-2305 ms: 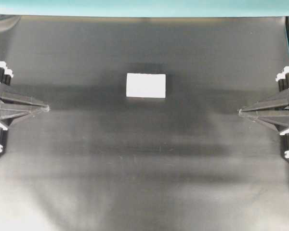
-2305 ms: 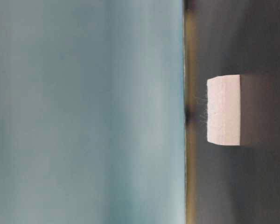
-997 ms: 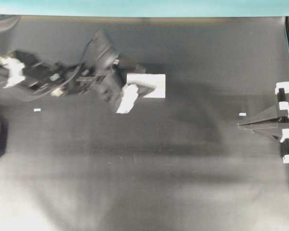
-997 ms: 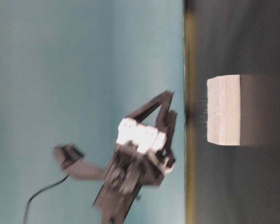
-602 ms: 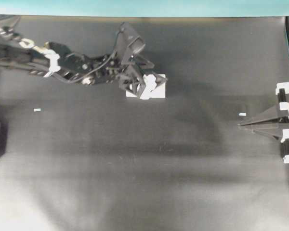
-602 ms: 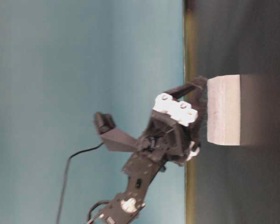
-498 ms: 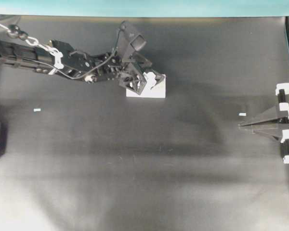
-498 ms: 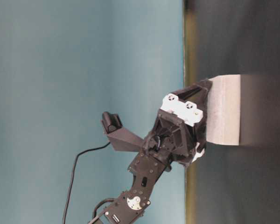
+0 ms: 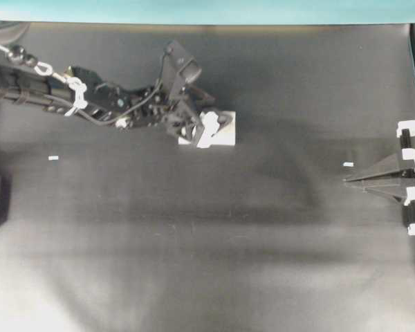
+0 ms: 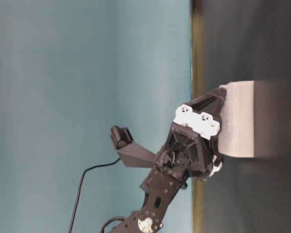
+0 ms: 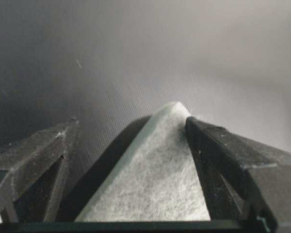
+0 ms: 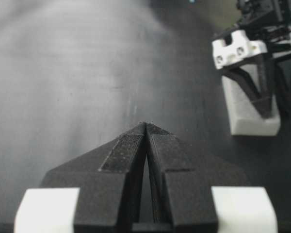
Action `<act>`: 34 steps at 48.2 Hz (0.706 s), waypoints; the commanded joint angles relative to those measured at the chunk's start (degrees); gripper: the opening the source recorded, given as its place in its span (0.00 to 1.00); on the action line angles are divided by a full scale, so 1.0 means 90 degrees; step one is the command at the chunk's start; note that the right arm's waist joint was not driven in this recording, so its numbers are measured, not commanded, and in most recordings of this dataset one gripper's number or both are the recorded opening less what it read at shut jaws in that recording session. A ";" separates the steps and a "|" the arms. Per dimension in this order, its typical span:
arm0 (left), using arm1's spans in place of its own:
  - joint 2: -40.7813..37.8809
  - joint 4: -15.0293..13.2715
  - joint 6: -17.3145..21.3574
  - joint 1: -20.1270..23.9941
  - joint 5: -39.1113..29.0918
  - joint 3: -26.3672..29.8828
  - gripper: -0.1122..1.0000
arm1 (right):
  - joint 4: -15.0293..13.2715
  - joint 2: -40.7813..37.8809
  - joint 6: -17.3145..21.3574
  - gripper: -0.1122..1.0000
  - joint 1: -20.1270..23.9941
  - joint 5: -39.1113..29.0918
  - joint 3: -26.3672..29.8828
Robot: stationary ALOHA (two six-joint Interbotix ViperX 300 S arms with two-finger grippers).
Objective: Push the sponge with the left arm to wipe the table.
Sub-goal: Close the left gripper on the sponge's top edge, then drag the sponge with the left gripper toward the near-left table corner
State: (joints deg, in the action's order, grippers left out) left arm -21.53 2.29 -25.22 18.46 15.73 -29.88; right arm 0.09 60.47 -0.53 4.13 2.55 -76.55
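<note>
- While the left arm (image 9: 90, 100) stretches in from the left edge of the table (image 9: 207, 263), its gripper (image 9: 211, 126) sits right on top of the sponge (image 9: 225, 135), covering the block's left half in the overhead view.
- The sponge, a white rectangular foam block, lies flat on the black sheet in the far half of the table, a little left of centre and nearer the teal strip (image 9: 207, 10) at the far edge than the near edge.
- From table level, the gripper (image 10: 218, 104) presses against the sponge (image 10: 240, 119), black fingers reaching across the foam's upper face.
- In the left wrist view the jaws stand apart: one black finger (image 11: 34, 160) is off to the left over bare table, the other finger (image 11: 233, 155) lies along the right edge of the sponge (image 11: 157, 179), and a corner of the foam points forward between them. Open, then, straddling the block rather than pinching it.
- The right gripper (image 9: 353, 178) rests at the right edge of the table, well apart from the sponge, its wedge tip pointing inward.
- The right wrist view shows those fingers (image 12: 123, 155) drawn together with only a thin seam between them, nothing held.
- Two tiny white tape marks lie on the sheet, one (image 9: 53, 158) near the left edge, one (image 9: 348, 164) just beside the right gripper's tip.
</note>
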 commanded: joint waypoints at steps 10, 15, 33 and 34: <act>0.0518 0.0020 -0.0205 -0.0371 -0.0039 -0.0557 0.85 | 0.0010 0.0186 0.0049 0.11 0.0000 -0.0137 0.0000; 0.0615 0.0020 -0.0410 -0.0537 -0.0039 -0.0732 0.85 | 0.0010 0.0254 0.0059 0.11 0.0000 -0.0234 -0.0049; 0.0928 0.0020 -0.0889 -0.1211 0.0010 -0.1377 0.85 | 0.0049 0.0439 0.0068 0.11 0.0000 -0.0273 -0.0078; 0.0977 0.0020 -0.0937 -0.1270 0.0010 -0.1416 0.85 | 0.0059 0.0449 0.0068 0.11 0.0000 -0.0273 -0.0078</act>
State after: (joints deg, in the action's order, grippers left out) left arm -14.15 2.20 -32.87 9.76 16.00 -41.57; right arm 0.18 64.60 -0.44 4.13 -0.09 -77.61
